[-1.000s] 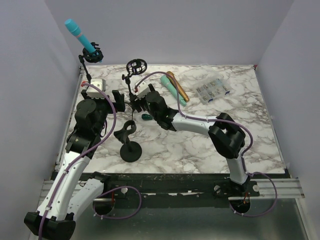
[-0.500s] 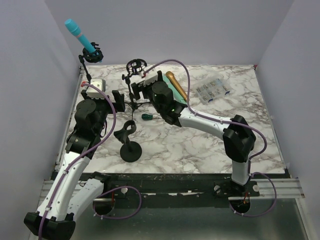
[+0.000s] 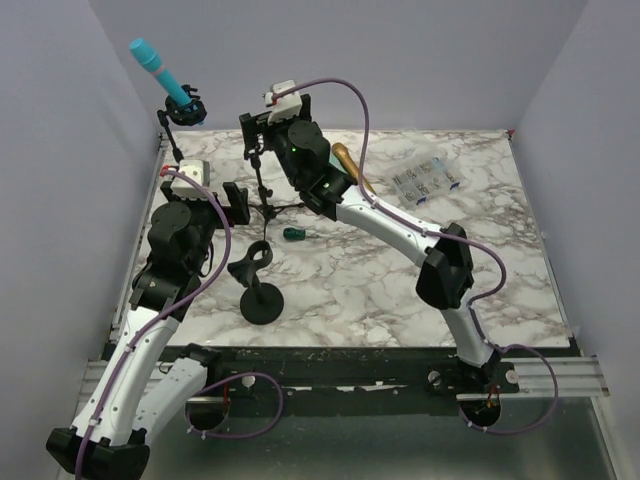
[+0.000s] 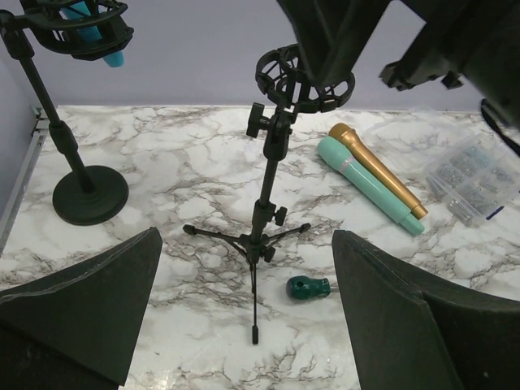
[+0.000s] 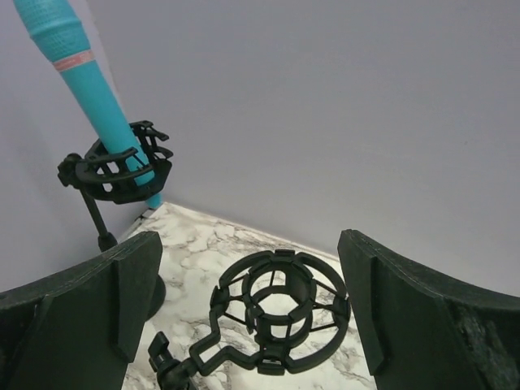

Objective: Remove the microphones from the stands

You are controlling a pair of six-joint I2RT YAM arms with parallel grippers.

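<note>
Pale lilac walls close in a white marble-patterned table (image 3: 400,290). At its far-left corner a cyan plastic-bodied microphone (image 3: 158,70) sits tilted, head up and leaning left, in a black ring-shaped shock mount (image 3: 186,109) on a thin black pole stand with a round base (image 4: 89,195).

It looks light and rigid, with a smooth barrel that could slide between the pads. The mount probably holds it only by friction and will flex when pulled. The best hold seems to be the bare barrel above the ring, below the pink band, drawn out along its own tilt. A sideways tug could tip the slim stand.

The right gripper (image 5: 248,244) is raised, its fingers spread wide around nothing. It hovers over an empty black shock mount (image 5: 280,313) on a black tripod stand (image 4: 264,211), which stands between it and the cyan microphone. The left gripper (image 4: 244,236) is lower and nearer, also spread wide and empty, and faces that tripod.

To the right of the tripod lie a teal microphone (image 4: 370,183) and a gold microphone (image 4: 378,166), side by side. A clear plastic parts box (image 3: 425,180) sits further right. A small green object (image 4: 309,286) lies near the tripod's feet, and a round-based black clip stand (image 3: 262,295) stands nearer still. The corner walls leave little room behind the microphone
</note>
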